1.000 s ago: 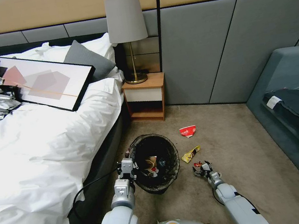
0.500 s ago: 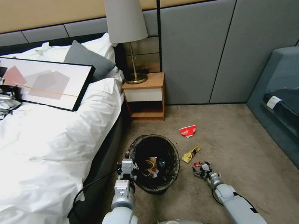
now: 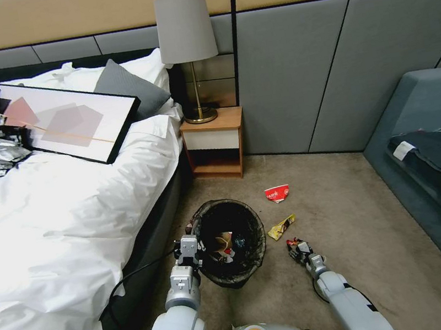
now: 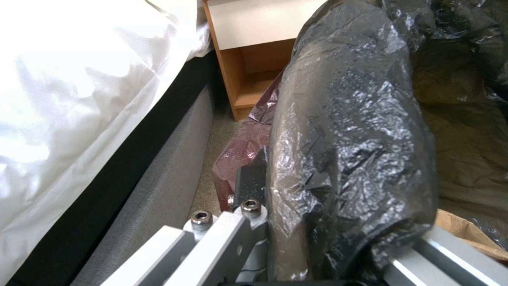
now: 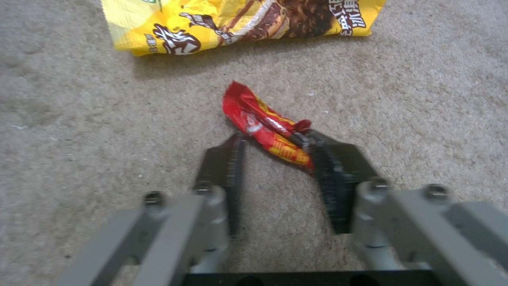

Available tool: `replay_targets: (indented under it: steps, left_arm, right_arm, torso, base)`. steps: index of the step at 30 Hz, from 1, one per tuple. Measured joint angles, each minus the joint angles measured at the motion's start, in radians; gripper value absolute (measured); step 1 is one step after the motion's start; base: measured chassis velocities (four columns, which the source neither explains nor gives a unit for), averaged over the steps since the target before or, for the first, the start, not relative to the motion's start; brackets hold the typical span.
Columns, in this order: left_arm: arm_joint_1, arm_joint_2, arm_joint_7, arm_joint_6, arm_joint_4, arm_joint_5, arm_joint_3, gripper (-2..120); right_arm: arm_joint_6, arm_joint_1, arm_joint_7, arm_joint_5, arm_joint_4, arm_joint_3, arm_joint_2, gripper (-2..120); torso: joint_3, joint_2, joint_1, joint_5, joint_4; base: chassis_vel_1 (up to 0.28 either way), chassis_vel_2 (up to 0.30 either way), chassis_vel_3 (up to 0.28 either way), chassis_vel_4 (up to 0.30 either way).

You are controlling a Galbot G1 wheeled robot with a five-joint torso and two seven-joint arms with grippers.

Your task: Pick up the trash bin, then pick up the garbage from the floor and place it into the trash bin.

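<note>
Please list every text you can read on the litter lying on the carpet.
Crumpled yellow snack wrapper: dark printed characters, too blurred and creased to read.
Small crumpled red wrapper, between the right gripper's fingers: white marks, unreadable.
Crushed red-and-white paper cup: pale lettering, too small to read.
Nothing can be quoted.

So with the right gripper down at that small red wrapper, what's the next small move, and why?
Probably close the right gripper the rest of the way on the red wrapper before lifting. Its fingers straddle one end of the wrapper on the carpet with a gap left, so there is no firm pinch. The left gripper holds the trash bin by its rim beside it.
</note>
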Motion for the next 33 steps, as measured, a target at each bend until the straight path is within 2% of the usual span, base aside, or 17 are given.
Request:
replay_targets:
  steps: [2,3,8,27,32,33]
  left_arm:
    - [0.001,-0.001,0.000,-0.002,0.003,0.003,0.002,1]
    - [0.001,-0.001,0.000,-0.002,0.003,0.003,0.002,1]
    - [0.005,-0.002,0.001,-0.005,0.005,0.007,0.004,1]
    - [0.006,0.001,0.002,-0.005,0.003,0.008,0.002,1]
    - [0.004,0.002,0.003,-0.005,0.002,0.006,0.002,1]
    - [0.003,0.002,0.003,-0.005,0.003,0.005,0.001,1]
  right_arm:
    - [0.009,0.007,-0.003,0.000,-0.015,-0.001,0.000,17]
    - [0.009,0.007,-0.003,0.000,-0.015,-0.001,0.000,17]
    - [0.039,0.028,-0.011,0.000,-0.063,-0.004,-0.001,0]
    - [0.054,0.050,-0.021,0.025,-0.079,-0.005,-0.023,0]
    - [0.065,0.037,-0.001,0.033,-0.045,-0.004,-0.022,0]
    - [0.065,0.021,0.010,0.040,-0.007,-0.003,-0.021,0]
  torso:
    - [0.000,0.000,0.000,0.0001,0.0001]
    - [0.000,0.000,0.000,0.0001,0.0001]
    - [0.000,0.000,0.000,0.0000,0.0002]
    - [0.000,0.000,0.000,0.0001,0.0000]
    - [0.000,0.000,0.000,0.0000,0.0000]
    - [0.000,0.000,0.000,0.0000,0.0000]
  base:
    - [0.000,0.000,0.000,0.000]
    - [0.000,0.000,0.000,0.000]
    - [0.000,0.000,0.000,0.000]
    - [0.000,0.000,0.000,0.000]
    - [0.000,0.000,0.000,0.000]
    - [0.000,0.000,0.000,0.000]
